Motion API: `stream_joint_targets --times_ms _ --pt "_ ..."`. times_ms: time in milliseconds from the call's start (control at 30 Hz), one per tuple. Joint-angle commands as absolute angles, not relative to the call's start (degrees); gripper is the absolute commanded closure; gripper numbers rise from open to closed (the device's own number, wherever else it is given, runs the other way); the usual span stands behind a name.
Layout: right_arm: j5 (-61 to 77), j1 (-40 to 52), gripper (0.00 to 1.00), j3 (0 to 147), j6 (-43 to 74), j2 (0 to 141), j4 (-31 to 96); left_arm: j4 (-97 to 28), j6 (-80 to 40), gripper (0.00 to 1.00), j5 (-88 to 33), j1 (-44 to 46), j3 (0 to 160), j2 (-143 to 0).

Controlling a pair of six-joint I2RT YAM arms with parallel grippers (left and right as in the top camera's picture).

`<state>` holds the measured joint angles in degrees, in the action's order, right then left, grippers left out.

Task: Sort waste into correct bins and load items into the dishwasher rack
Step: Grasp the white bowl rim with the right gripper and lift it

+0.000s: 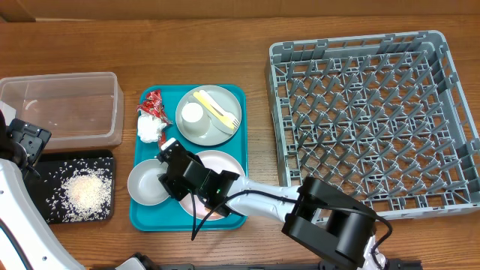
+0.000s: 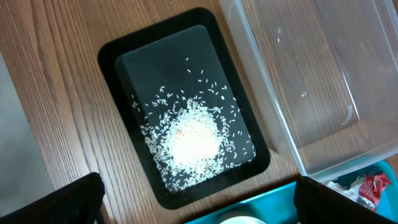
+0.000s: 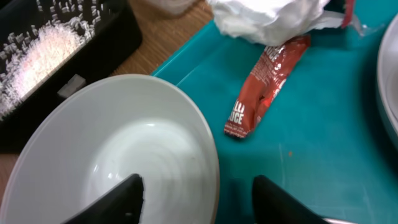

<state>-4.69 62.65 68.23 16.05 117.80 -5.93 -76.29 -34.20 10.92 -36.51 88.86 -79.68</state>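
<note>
The white bowl (image 1: 148, 182) stands on the teal tray's (image 1: 142, 217) front left. My right gripper (image 1: 169, 162) is open and straddles the bowl's rim (image 3: 93, 155), one finger inside and one over the tray (image 3: 202, 196). The red wrapper (image 3: 264, 87) and white napkin (image 3: 273, 18) lie just beyond it. The grey plate (image 1: 217, 131) holds the small cup (image 1: 193, 112) and a white fork and a yellow utensil. The white plate (image 1: 229, 166) lies partly under my right arm. My left gripper (image 2: 199, 211) is open and empty above the black tray (image 2: 118, 62) of rice (image 2: 193, 137). I cannot make out the orange cube.
The clear tub (image 1: 60, 105) stands at the back left, beside the black tray, and looks empty (image 2: 311, 74). The big grey rack (image 1: 375, 120) fills the right side and holds nothing. Bare wood lies between the teal tray and the rack.
</note>
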Motion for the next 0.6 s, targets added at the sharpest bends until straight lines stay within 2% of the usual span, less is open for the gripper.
stream_joint_targets --times_ms 0,67,567 --pt "-4.89 62.5 0.52 69.14 15.75 118.72 -6.61 -76.34 -34.74 0.0 10.48 -36.69 89.36 -79.88" --pt "-4.89 62.5 0.59 69.14 15.42 118.72 -6.61 -76.34 -34.74 0.0 10.48 -36.69 89.36 -79.88" --pt "-4.89 62.5 0.8 69.14 14.74 118.72 -6.37 -76.34 -34.74 0.0 10.48 -36.69 89.36 -79.88"
